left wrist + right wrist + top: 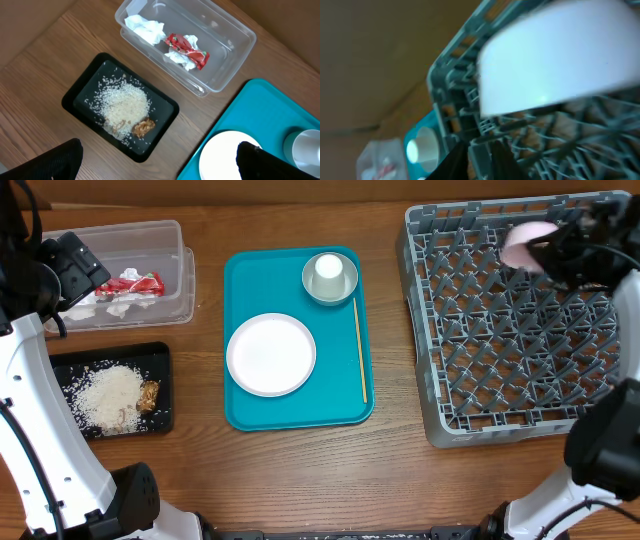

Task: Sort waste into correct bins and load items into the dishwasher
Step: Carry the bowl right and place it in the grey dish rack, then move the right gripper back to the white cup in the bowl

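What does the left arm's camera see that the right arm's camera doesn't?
Only the left wrist camera shows the black tray with rice and a brown food lump. Only the right wrist camera shows the grey dish rack and the pale bowl, very close up. Both show the teal tray and the cup, though the right one shows them blurry.

Blurry pale bowl (pixel 560 55), partly off-frame.
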You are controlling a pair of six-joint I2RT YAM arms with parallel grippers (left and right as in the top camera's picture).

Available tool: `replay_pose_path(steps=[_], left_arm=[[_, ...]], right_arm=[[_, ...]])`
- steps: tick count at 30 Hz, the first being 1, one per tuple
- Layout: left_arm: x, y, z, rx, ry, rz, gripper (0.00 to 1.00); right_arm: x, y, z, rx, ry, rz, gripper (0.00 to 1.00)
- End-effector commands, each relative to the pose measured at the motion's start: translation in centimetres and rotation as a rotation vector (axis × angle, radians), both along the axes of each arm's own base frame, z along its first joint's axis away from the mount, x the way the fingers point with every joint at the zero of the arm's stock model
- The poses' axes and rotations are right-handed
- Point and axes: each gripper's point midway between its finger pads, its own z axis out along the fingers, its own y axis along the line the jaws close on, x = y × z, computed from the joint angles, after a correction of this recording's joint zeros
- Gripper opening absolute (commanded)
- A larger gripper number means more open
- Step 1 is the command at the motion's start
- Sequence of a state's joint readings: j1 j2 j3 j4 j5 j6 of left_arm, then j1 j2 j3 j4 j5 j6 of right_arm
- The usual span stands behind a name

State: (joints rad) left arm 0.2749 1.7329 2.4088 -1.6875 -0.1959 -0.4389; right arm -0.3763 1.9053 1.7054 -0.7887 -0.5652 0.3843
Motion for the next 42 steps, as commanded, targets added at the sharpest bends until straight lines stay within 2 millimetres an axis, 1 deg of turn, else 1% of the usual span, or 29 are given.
replay_pose_path(steps=[1,2,3,9,13,18,21,23,25,26,27,29,30,31,32,33,35,40,42], left_arm=[[0.0,0.2,-0.3,0.000,0.009,0.014,1.00],[0.0,0.2,-0.3,0.000,0.009,0.014,1.00],[0.0,0.2,-0.3,0.000,0.009,0.014,1.00],[0.0,0.2,-0.3,0.000,0.009,0.014,1.00],[0.0,0.2,-0.3,0.000,0.009,0.014,1.00],[0.0,0.2,-0.3,0.000,0.009,0.014,1.00],[0.0,0.2,-0.3,0.000,0.009,0.014,1.00],[0.0,0.2,-0.3,0.000,0.009,0.014,1.00],[0.0,0.2,-0.3,0.000,0.009,0.014,1.00],[0.0,0.2,-0.3,0.000,0.009,0.014,1.00],[0.0,0.2,-0.3,0.000,0.009,0.014,1.00],[0.0,0.2,-0.3,0.000,0.009,0.014,1.00],[0.0,0.2,-0.3,0.000,0.009,0.014,1.00],[0.0,0.2,-0.3,0.000,0.009,0.014,1.00],[0.0,0.2,-0.3,0.000,0.009,0.014,1.00],[0.0,0.2,-0.3,0.000,0.009,0.014,1.00],[0.0,0.2,-0.3,0.000,0.009,0.014,1.00],[0.0,0.2,-0.3,0.000,0.009,0.014,1.00],[0.0,0.2,-0.3,0.000,0.009,0.014,1.00]], right_arm=[[-1.5,-3.3,1.8,-0.160,0.009,-0.116,0.42],[-1.8,-3.5,2.0,-0.177,0.017,-0.122,0.54],[-1.9,-3.4,2.1,-0.192,0.013,-0.105,0.55],[-2.8,-2.9,1.8,-0.185,0.051,-0.084,0.55],[-3.0,-1.8,2.2,-0.137,0.037,-0.048,0.55],[-3.5,-0.8,4.6,-0.134,-0.011,-0.028,0.52],[-4.0,0.7,6.4,-0.151,-0.046,0.002,0.49],[-4.5,2.9,7.7,-0.169,-0.072,0.046,0.49],[-4.7,5.8,8.6,-0.185,-0.100,0.116,0.52],[-4.7,7.6,9.0,-0.195,-0.118,0.168,0.56],[-4.8,10.0,9.3,-0.203,-0.137,0.232,0.62],[-4.8,14.2,9.7,-0.184,-0.164,0.324,1.00],[-5.0,16.4,9.6,-0.172,-0.173,0.375,1.00],[-5.1,19.5,9.3,-0.174,-0.183,0.447,1.00],[-5.1,20.9,9.1,-0.178,-0.190,0.477,1.00],[-5.1,22.7,8.7,-0.191,-0.195,0.510,1.00],[-4.6,25.9,7.3,-0.254,-0.197,0.548,1.00],[-3.1,31.0,2.4,-0.465,-0.169,0.545,1.00],[-2.4,32.4,1.0,-0.516,-0.177,0.537,1.00]])
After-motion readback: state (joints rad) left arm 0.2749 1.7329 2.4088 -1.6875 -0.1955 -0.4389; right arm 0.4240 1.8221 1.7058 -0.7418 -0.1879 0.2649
